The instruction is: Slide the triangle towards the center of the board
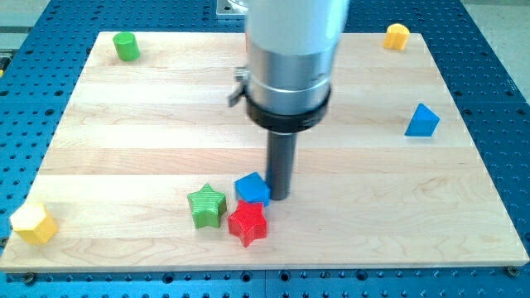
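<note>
Nearest the view's bottom, a red star (247, 223) is sitting beside a green star (206, 205), with a blue cube (252, 188) just above. My tip (280, 196), a bare rod with nothing to open or close, is touching the cube's right side. Well apart, the blue triangle (422, 121) is resting near the wooden board's (149, 116) right edge.

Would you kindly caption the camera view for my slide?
My tip touches the blue cube near two stars; the blue triangle sits far right.
</note>
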`<state>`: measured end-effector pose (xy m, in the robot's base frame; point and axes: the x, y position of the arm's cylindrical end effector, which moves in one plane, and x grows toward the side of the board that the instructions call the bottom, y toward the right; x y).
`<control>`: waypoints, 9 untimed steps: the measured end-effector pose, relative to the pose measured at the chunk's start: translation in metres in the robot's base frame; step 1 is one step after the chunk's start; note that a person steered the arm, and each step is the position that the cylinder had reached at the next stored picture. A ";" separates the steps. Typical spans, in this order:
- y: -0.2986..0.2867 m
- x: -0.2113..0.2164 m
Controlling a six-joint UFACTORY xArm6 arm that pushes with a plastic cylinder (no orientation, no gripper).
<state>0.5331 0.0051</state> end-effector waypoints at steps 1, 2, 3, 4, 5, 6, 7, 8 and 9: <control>0.046 0.000; 0.147 -0.007; 0.233 -0.012; 0.288 -0.031; 0.286 -0.058; 0.272 -0.076; 0.301 -0.101; 0.246 -0.107; 0.160 -0.098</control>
<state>0.4356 0.1652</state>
